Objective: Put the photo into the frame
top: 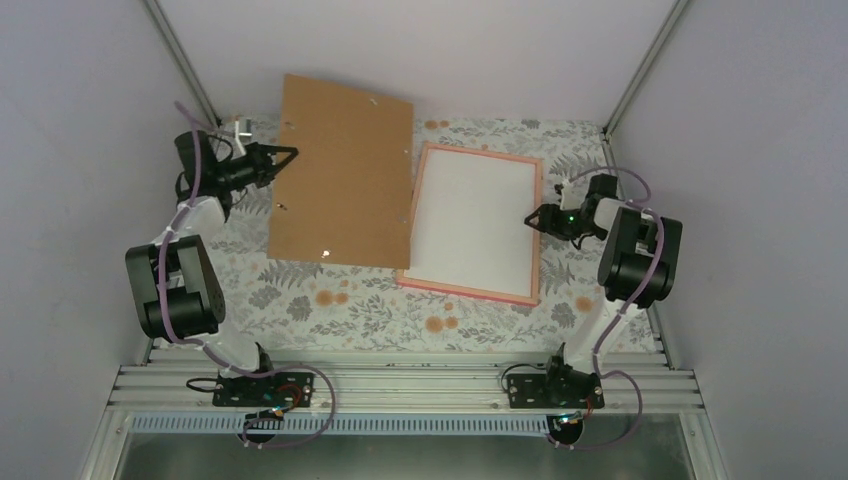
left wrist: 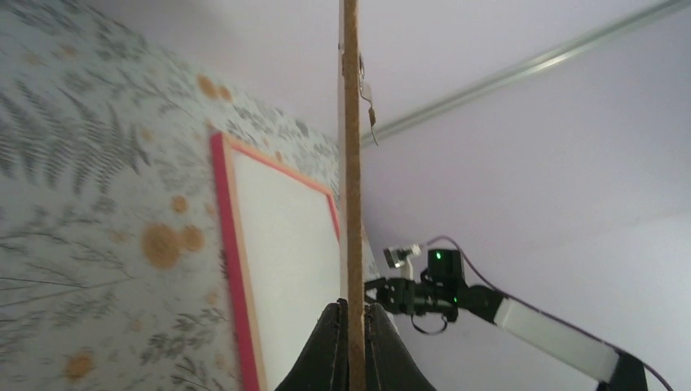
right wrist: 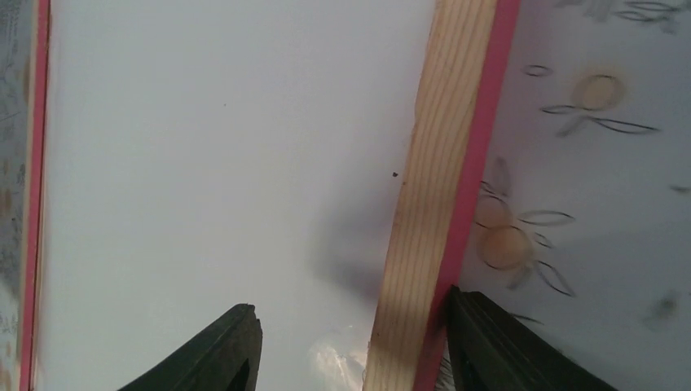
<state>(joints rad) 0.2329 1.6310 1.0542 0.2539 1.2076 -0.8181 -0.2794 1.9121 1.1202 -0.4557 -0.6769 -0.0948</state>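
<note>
Over table's far left, left gripper point(top: 285, 155) clamping backing board point(top: 345, 180) edge, holding it tilted. Right gripper point(right wrist: 350, 322) jaws standing wide astride frame point(top: 470, 290) right rail, gripping nothing. Photo point(top: 472, 220) lying inside, white back up. Board likely needing square, slow lowering.

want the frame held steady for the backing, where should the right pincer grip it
I'd grip the frame's right long rail, coming from the right. The frame lies flat, and that thin rail fits between the right pincer's open fingers, one inside, one outside. The left rail is crowded by the backing board in the left pincer.
</note>
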